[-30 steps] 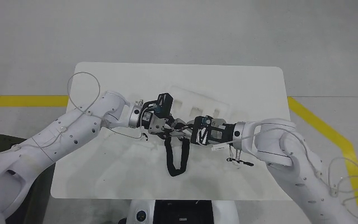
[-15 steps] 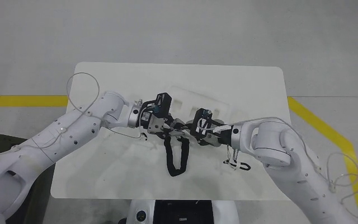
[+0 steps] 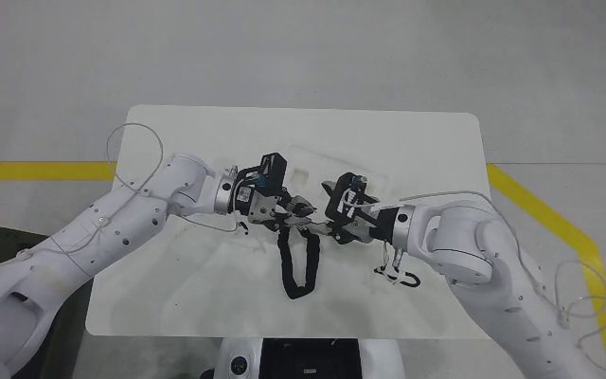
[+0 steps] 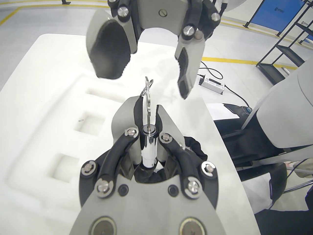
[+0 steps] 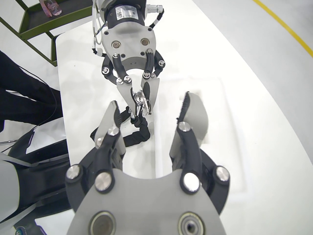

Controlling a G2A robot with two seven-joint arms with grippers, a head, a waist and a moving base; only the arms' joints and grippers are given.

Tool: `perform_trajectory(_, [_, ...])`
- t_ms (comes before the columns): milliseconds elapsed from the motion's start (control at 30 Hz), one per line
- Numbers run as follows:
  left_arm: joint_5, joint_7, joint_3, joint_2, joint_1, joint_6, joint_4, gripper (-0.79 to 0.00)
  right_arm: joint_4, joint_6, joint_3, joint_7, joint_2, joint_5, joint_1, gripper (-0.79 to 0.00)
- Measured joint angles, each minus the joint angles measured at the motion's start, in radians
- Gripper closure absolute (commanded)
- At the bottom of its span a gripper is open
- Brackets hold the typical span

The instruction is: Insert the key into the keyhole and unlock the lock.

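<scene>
Right gripper (image 5: 150, 103) has opened; key (image 4: 147, 97) just ahead, in left gripper (image 4: 148, 106)'s lock (image 4: 149, 145).

A white table (image 3: 426, 142) sits mid-frame in the top view, with a white foam tray (image 3: 317, 161) with square recesses at its centre. Yellow floor lines (image 3: 47, 171) run off both sides. A pink bottle (image 5: 47, 3) rests on a green shelf (image 5: 71, 4).
</scene>
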Motion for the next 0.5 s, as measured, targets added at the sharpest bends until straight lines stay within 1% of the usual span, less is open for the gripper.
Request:
perform_trajectory(100, [0.006,-0.004,-0.024,0.007,0.008,0.000,0.006,0.000,-0.022,0.010,0.017,-0.015,0.003,-0.007,-0.020,-0.785])
perform_trajectory(300, [0.021,-0.021,-0.064,0.019,0.031,0.000,-0.011,0.000,-0.041,0.005,0.031,-0.050,0.006,-0.024,-0.048,-0.782])
perform_trajectory(367, [0.027,-0.028,-0.076,0.020,0.038,0.000,-0.018,0.000,-0.045,0.000,0.028,-0.057,0.006,-0.026,-0.051,-0.730])
perform_trajectory(500, [0.047,-0.032,-0.104,0.016,0.060,0.024,-0.036,0.000,-0.050,-0.002,0.021,-0.073,0.005,-0.030,-0.051,-0.723])
